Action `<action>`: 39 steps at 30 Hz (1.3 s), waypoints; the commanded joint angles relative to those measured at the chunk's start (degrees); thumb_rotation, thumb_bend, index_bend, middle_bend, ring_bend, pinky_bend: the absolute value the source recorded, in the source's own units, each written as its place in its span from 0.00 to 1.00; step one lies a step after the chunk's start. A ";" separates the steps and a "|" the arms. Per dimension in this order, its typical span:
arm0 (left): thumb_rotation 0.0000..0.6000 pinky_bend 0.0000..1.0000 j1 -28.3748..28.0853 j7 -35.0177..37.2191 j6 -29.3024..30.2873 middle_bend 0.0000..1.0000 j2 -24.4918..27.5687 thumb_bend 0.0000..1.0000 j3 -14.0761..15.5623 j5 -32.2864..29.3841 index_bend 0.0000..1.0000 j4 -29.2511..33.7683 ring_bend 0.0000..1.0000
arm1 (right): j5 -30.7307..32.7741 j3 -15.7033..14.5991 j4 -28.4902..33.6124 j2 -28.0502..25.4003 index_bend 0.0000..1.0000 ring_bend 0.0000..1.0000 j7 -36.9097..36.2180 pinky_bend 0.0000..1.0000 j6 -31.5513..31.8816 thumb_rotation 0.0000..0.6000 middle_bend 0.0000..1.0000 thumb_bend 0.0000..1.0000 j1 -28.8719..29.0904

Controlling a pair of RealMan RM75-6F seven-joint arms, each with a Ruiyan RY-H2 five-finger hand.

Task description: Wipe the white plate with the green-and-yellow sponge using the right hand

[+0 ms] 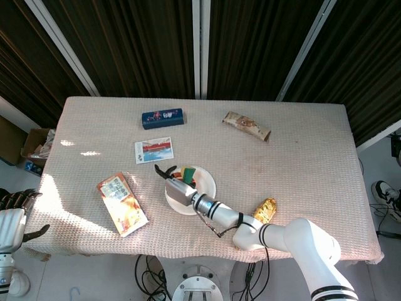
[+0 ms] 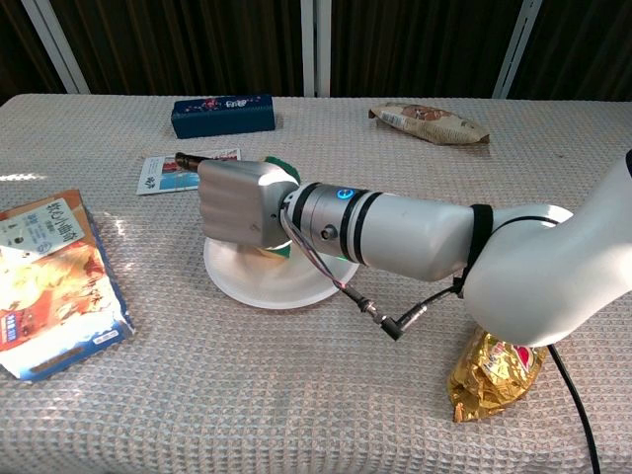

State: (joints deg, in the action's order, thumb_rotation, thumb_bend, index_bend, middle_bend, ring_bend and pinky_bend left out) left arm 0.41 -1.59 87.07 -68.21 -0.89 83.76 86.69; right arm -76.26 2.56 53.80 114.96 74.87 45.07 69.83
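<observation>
The right hand is showing a boxy silver-grey back with dark fingertips, joined to a glossy white forearm through a metallic wrist that is carrying black rings and a small teal dot. A thin black cable with an angled plug is hanging under that forearm, and black bands are circling its joints. At the far left, the left hand is showing white casing and dark fingers.

Surface w/ beige woven cloth. Blue box at far side; brown snack pack to its right, card just in front, orange-white box front-left, gold bag front-right.
</observation>
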 commanded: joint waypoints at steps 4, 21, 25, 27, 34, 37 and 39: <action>1.00 0.17 0.05 0.06 0.09 0.19 0.03 0.00 -0.03 0.11 0.26 -0.10 0.17 | 1.00 0.73 -2.68 0.25 0.93 0.40 1.51 0.00 0.11 1.00 0.65 0.42 -1.20; 1.00 0.17 0.15 -0.12 -0.03 0.19 0.16 0.00 -0.02 0.02 0.26 0.33 0.17 | -1.46 1.56 -2.30 2.51 0.93 0.41 0.38 0.00 -0.17 1.00 0.65 0.42 -0.37; 1.00 0.17 0.16 -0.02 0.18 0.19 0.08 0.00 -0.08 0.22 0.26 0.17 0.17 | -1.18 1.13 -4.84 3.03 0.93 0.41 2.15 0.00 0.27 1.00 0.65 0.42 -1.54; 1.00 0.17 0.09 -0.01 0.19 0.19 0.03 0.00 -0.07 0.43 0.26 0.09 0.17 | -1.10 1.27 -5.24 2.52 0.93 0.41 2.23 0.00 0.75 1.00 0.65 0.42 -2.14; 1.00 0.17 0.06 0.30 0.16 0.19 0.13 0.00 -0.16 0.41 0.26 -0.22 0.17 | -0.85 3.32 -3.61 1.23 0.93 0.41 2.15 0.00 1.61 1.00 0.65 0.43 -1.96; 1.00 0.17 0.21 0.33 0.28 0.19 0.20 0.00 -0.11 0.38 0.26 -0.21 0.17 | -1.86 3.50 -3.74 2.61 0.93 0.42 1.10 0.00 1.38 1.00 0.65 0.42 -1.00; 1.00 0.17 0.39 0.32 0.32 0.19 0.24 0.00 -0.02 0.23 0.26 -0.11 0.17 | -2.64 3.48 -4.92 4.14 0.93 0.42 0.41 0.00 1.13 1.00 0.65 0.43 -0.32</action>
State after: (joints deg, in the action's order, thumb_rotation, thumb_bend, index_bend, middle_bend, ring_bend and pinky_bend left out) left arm 0.77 -1.27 87.38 -67.99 -0.93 84.02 86.55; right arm -78.30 5.99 49.60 118.21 75.84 46.41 68.97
